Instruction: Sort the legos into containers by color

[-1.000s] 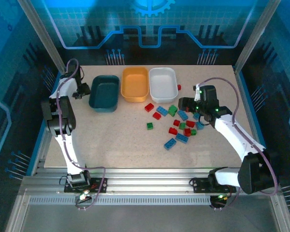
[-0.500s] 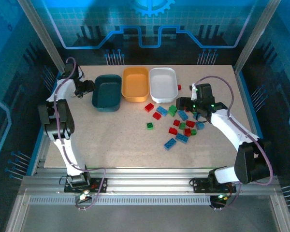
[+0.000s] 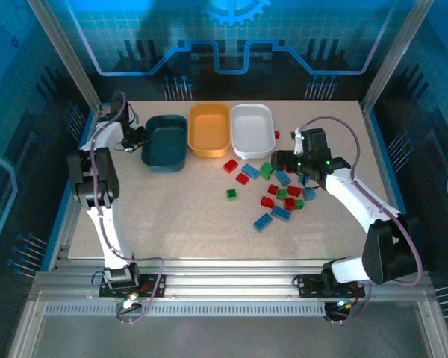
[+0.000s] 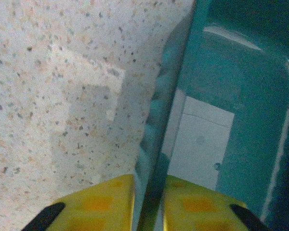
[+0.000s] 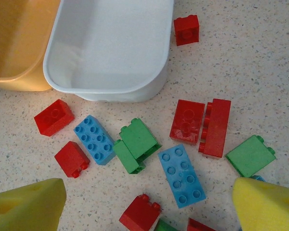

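**Bricks (image 3: pixel 263 221) lying under right gripper (image 5: pixel 147 204); left gripper (image 4: pixel 149 204) pinching teal tub (image 4: pixel 156 154)**

Right gripper: jaws are standing wide, with the yellow pads (image 5: pixel 26 204) showing at either side of the wrist view. Nothing is sitting between them but table (image 5: pixel 260 57) and loose bricks. It is hovering over the far part of the pile, just on the near side of the white tub (image 5: pixel 106 43).

Below the gap, a blue brick (image 5: pixel 182 175) is lying flat, studs up. Its long axis is running roughly near-far, across the line the jaws would be closing on, so the pads would be meeting its long sides. Two green bricks (image 5: pixel 137 144) are crowding it on the far-left and two red ones (image 5: pixel 200 125) on the far-right. As I judge it, that crowding is the risk in any descent.

Left gripper: closed on the left wall of the teal tub, with one pad sitting outside and one inside. The tub is lying to the gripper's right and is holding no bricks in what shows.

Outward: the teal tub is sitting leftmost in the row, the orange-yellow tub (image 3: pixel 209 130) next to it, and the white tub rightmost. The pile is lying well apart from the teal tub, to the right and nearer. The right arm is much the nearer to every loose brick. All three tubs are looking empty, so the sorting is barely under way.
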`<action>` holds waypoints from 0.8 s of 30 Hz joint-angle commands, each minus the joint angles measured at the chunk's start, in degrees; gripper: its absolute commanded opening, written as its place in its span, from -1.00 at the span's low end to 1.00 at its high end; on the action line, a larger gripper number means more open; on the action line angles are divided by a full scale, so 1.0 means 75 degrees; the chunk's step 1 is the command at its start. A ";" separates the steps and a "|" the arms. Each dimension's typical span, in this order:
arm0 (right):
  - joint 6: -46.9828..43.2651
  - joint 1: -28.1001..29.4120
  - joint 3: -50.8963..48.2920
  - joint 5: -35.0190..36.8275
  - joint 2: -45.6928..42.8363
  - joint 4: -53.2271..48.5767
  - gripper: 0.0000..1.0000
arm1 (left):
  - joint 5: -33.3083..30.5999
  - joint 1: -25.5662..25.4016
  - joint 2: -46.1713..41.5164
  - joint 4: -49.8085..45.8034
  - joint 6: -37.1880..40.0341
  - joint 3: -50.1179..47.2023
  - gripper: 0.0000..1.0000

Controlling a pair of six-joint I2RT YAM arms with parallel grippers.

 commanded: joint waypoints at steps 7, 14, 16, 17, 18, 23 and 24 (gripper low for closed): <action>-0.0156 0.0177 0.0288 0.0194 -0.0001 -0.0236 0.81 | -0.0863 -0.0501 0.0256 -0.0079 0.0117 0.0790 -0.76; 0.0265 -0.0109 0.0927 0.0663 0.0525 -0.0424 0.76 | -0.0341 -0.0536 0.0919 -0.0053 0.0587 0.1495 -0.71; 0.0486 -0.0354 0.1221 0.0655 0.0859 -0.0432 0.73 | -0.0090 -0.0536 0.1038 0.0060 0.0694 0.1529 -0.67; 0.0554 -0.0482 0.1423 0.0601 0.1112 -0.0479 0.71 | 0.0045 -0.0536 0.1100 0.0119 0.0753 0.1555 -0.63; 0.0614 -0.0611 0.1599 0.0525 0.1354 -0.0494 0.69 | 0.0119 -0.0536 0.1166 0.0136 0.0788 0.1595 -0.59; 0.0961 -0.1354 0.2866 -0.0250 0.3095 -0.0669 0.39 | 0.0326 -0.0530 0.1389 0.0053 0.0815 0.1716 -0.19; 0.1020 -0.1447 0.3149 -0.0416 0.3424 -0.0730 0.37 | 0.0328 -0.0524 0.1358 0.0101 0.0821 0.1641 -0.13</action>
